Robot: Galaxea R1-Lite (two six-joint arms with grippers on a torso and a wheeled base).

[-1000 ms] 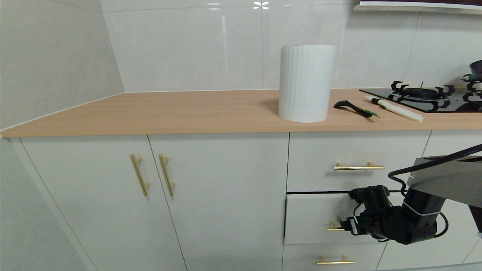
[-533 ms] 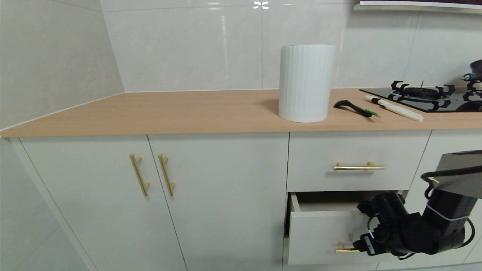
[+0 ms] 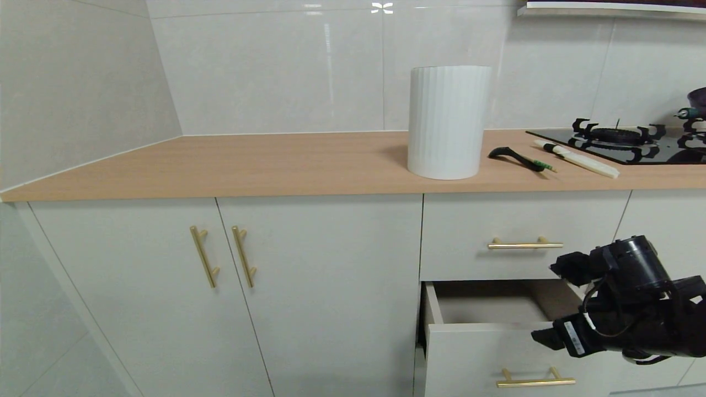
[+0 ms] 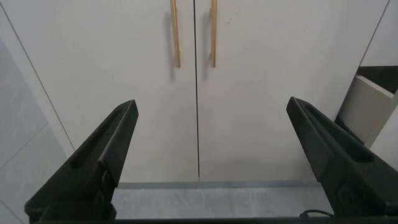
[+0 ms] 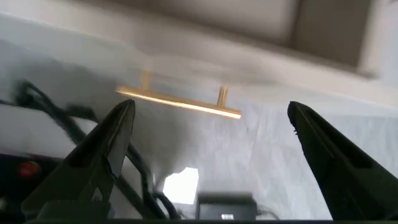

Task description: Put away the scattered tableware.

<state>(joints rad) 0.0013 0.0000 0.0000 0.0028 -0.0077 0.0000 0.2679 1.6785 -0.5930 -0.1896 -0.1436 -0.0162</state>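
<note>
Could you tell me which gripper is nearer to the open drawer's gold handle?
Right. The right gripper hangs open just above the handle, apart from it; the left gripper faces the double cabinet doors, to the left of the drawer.

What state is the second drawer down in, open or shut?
Open: the second drawer stands out from the cabinet, its inside showing.

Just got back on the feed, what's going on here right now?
The second drawer stands pulled out, and the right gripper hangs open in front of it, above its gold handle, holding nothing. The left gripper is open, facing the cabinet doors. Nothing is put away yet: a black utensil and a white utensil lie on the countertop between the white canister and the stove.
</note>
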